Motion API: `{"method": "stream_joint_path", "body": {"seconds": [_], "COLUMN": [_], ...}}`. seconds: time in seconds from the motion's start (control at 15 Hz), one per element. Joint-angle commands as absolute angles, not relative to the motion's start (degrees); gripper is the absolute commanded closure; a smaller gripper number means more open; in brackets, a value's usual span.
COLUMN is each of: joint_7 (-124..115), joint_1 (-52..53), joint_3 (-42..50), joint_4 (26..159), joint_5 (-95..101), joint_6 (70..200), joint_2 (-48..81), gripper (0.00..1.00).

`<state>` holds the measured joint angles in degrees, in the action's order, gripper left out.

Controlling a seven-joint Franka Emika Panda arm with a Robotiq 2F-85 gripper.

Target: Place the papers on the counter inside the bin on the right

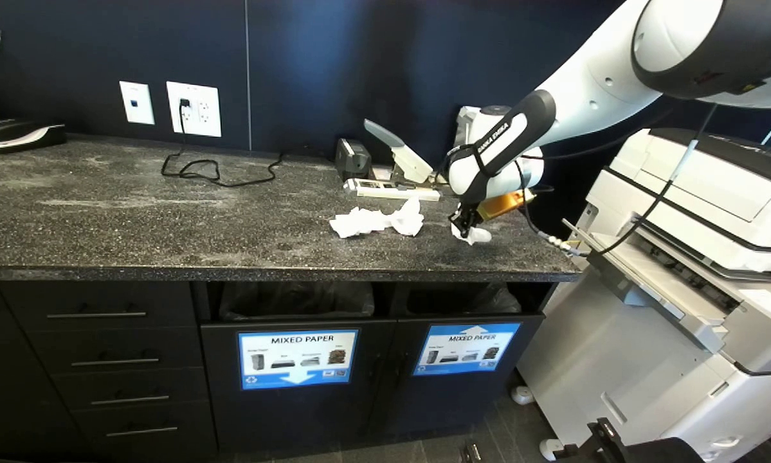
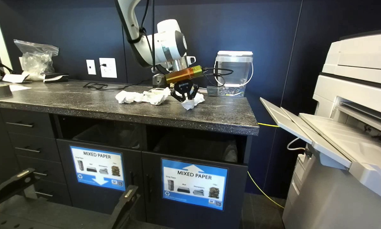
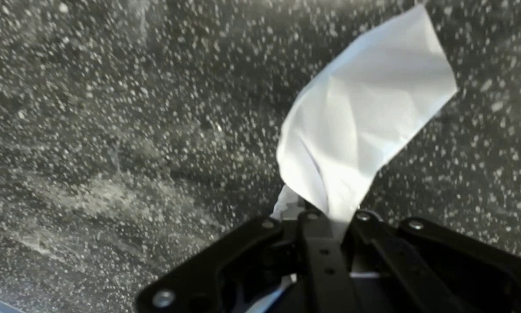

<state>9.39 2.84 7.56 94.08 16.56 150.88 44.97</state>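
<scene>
One crumpled paper scrap [image 3: 360,117] is clamped in your fingers [image 3: 325,261] above the right-hand bin [image 2: 193,144]; more crumpled paper [image 1: 371,222] lies on the bench [image 1: 282,241] above that bin's left edge. Likely light, soft, tearable: pinch where thickest.

In the wrist view, bottom centre, black jointed fingers [image 3: 326,269] hide part of a creased white paper scrap [image 3: 364,113]. In an exterior view, the right edge cuts off a boxy white printer [image 2: 339,136], and the footer print of a blue-and-white rectangular label [image 2: 194,184], lower centre, is too small to read.
</scene>
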Motion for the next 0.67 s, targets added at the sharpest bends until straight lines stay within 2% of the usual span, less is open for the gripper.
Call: {"method": "stream_joint_path", "body": {"seconds": [0.0,0.6], "joint_7": [7.4,9.6], "joint_1": [3.9,0.4], "joint_3": [9.6,7.0], "joint_4": [106.6,132.2], "joint_5": [20.1,19.8], "joint_6": [151.2,156.8], "joint_2": [37.6,22.3], "gripper": [0.93,0.92]}}
